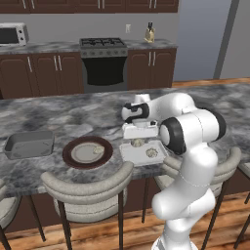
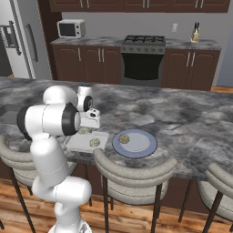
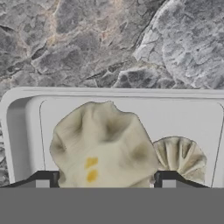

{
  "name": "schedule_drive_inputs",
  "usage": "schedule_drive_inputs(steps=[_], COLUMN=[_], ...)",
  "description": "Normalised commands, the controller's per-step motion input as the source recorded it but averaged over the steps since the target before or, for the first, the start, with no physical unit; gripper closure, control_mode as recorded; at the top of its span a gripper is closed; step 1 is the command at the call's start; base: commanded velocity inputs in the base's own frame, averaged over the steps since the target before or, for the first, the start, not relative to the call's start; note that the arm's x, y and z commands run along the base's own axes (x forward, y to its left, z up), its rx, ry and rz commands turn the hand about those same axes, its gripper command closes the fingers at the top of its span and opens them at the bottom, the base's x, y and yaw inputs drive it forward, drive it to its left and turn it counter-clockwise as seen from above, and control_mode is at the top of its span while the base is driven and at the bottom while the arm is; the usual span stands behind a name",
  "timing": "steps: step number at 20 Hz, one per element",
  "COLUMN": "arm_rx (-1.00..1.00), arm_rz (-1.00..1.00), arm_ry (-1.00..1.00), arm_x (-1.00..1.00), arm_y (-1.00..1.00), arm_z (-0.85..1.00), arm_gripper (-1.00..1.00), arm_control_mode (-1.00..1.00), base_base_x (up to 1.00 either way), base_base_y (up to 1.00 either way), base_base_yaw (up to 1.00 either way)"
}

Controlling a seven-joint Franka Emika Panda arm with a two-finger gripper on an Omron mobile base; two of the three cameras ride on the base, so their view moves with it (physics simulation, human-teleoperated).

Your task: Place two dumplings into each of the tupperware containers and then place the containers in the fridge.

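My gripper (image 3: 105,180) hangs low over the whitish tupperware container (image 3: 21,101) at the counter's near edge, shut on a pale pleated dumpling (image 3: 103,144) that sits between its fingertips (image 3: 41,179). A second dumpling (image 3: 180,157) lies in the same container beside it. From the base, the gripper (image 1: 139,135) is over that container (image 1: 128,155), which holds the second dumpling. The dark grey tupperware container (image 1: 29,145) stands at the left. One dumpling (image 1: 99,150) lies on the brown-rimmed plate (image 1: 73,161) and another dumpling (image 2: 124,139) on the blue-rimmed plate (image 2: 148,150). The fridge (image 2: 18,41) stands at the back left.
Curved bar stools (image 1: 88,188) line the counter's near edge below the plates. Across the room are a stove (image 1: 103,61), dark cabinets, a microwave (image 2: 71,28) and a knife block (image 1: 150,33). My own white arm (image 1: 193,132) hides the counter's right part.
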Motion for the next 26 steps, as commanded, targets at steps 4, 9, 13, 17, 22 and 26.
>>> schedule_drive_inputs(steps=[4,9,13,17,22,26], arm_rx=[0.0,0.0,0.0,0.0,0.0,0.0], arm_rz=[0.0,0.0,0.0,0.0,0.0,0.0], arm_ry=[0.0,0.0,-0.05,-0.1,-0.05,0.0], arm_x=[0.0,-0.05,-0.59,-0.38,0.01,0.01], arm_y=[0.07,0.0,0.0,0.0,0.0,0.05], arm_z=[-0.41,-0.15,0.0,-0.02,-0.06,0.0], arm_gripper=[1.0,1.0,1.0,1.0,-1.0,-1.0], arm_control_mode=[-1.0,-1.0,-1.0,-1.0,-1.0,-1.0], base_base_x=[0.0,0.0,0.0,0.0,0.0,0.0], base_base_y=[0.0,0.0,0.0,0.0,0.0,0.0], base_base_yaw=[0.0,0.0,0.0,0.0,0.0,0.0])
